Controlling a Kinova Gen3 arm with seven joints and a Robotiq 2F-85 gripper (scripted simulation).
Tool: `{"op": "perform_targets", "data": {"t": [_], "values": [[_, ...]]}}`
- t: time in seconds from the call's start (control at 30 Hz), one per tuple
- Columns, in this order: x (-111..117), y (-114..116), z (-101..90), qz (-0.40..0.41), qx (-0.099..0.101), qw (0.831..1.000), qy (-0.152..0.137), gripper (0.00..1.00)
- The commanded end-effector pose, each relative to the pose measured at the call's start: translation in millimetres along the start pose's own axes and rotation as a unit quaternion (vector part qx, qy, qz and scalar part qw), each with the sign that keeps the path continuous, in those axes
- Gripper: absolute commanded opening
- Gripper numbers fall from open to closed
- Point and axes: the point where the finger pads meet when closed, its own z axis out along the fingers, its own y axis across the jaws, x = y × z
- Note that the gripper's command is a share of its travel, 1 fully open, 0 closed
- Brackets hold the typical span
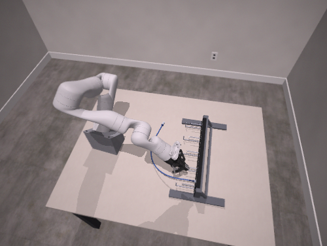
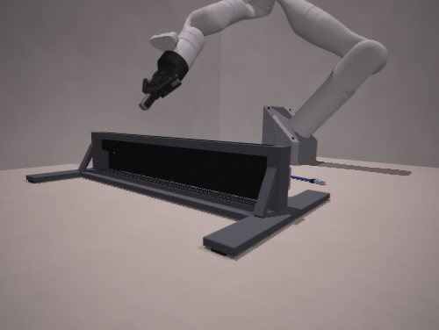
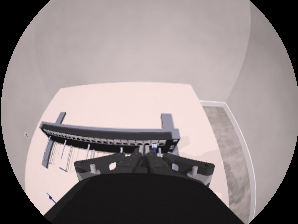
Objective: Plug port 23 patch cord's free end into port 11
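Observation:
The dark patch-panel rack stands on the table's right half. Its port side faces the arm's base. A blue patch cord runs from a port near the rack's near end and curves over the table, partly hidden under the arm. Its free end lies on the table near the rack's far end, apart from the gripper. My gripper is shut on nothing. It hangs in the air above the port side of the rack, tilted down toward it. The port numbers are too small to read.
The arm's grey base block stands on the table's left part. The beige table ends well past the rack's feet on the right and at the front; the floor lies below.

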Motion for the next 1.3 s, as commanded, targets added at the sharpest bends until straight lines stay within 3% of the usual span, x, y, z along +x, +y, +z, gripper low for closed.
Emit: {"op": "perform_targets", "data": {"t": [0.0, 0.2, 1.27], "values": [[-3.9, -9.8, 29.3, -0.005, 0.009, 1.0, -0.01, 0.0], [-4.2, -10.1, 41.7, -0.005, 0.009, 1.0, -0.01, 0.0], [-4.2, -10.0, 41.8, -0.005, 0.009, 1.0, -0.01, 0.0]]}}
